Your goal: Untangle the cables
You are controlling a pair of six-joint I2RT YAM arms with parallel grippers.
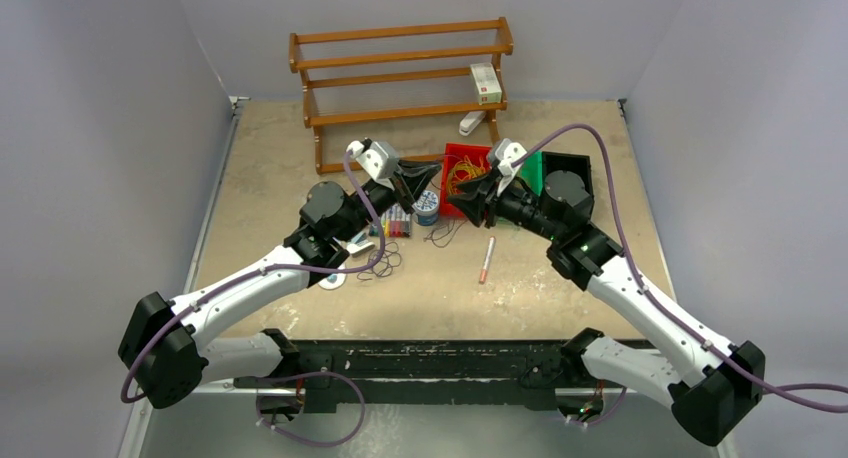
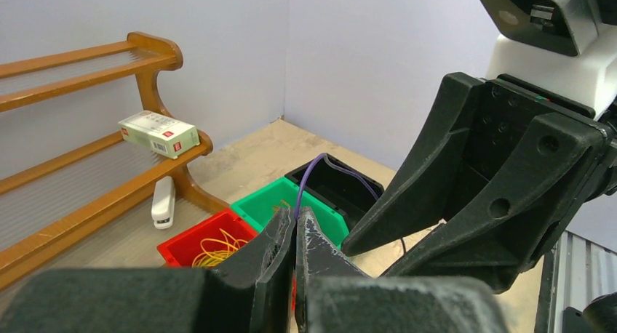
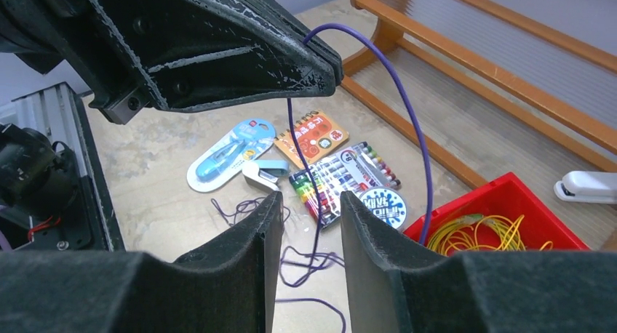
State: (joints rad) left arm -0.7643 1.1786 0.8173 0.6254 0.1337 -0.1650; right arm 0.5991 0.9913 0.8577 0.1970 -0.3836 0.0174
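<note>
Purple cable [image 3: 407, 107], pinched by the closed left gripper [image 2: 296, 224] above the far middle of the tabletop [image 1: 300, 138], hangs between the parted, empty jaws of the right gripper [image 3: 309, 202]; with only 1 grip it may slip into the red bin [image 3: 509, 191] among yellow cables [image 3: 473, 235] and re-tangle.

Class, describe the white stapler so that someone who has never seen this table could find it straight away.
Look at the wooden rack along the far edge of the table. At the foot of its right-hand end, on the table top, lies the stapler. It is the only white thing down there; the small box above sits on a shelf, and the red bin nearby holds yellow wire.
</note>
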